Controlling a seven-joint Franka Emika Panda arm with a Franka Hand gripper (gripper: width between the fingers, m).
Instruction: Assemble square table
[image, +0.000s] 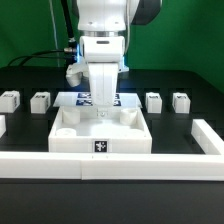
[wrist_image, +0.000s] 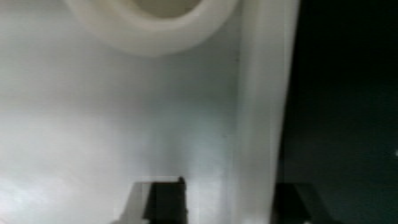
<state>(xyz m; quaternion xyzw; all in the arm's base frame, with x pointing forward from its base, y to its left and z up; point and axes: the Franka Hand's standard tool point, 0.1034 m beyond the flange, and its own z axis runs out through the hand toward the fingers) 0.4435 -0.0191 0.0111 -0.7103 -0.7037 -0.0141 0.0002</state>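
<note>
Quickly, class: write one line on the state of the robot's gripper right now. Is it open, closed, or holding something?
Gripper: jaws closed on the raised rim of the square table.

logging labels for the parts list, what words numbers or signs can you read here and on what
No readable words, brands or numbers in either view.
square table slab: one black-and-white tag on its front edge, a pattern, not text.
legs: small dark tags, too small to read.
marker board: patterned tags, partly hidden by the arm, no letters.
Wrist view: plain white plastic, no markings.
</note>
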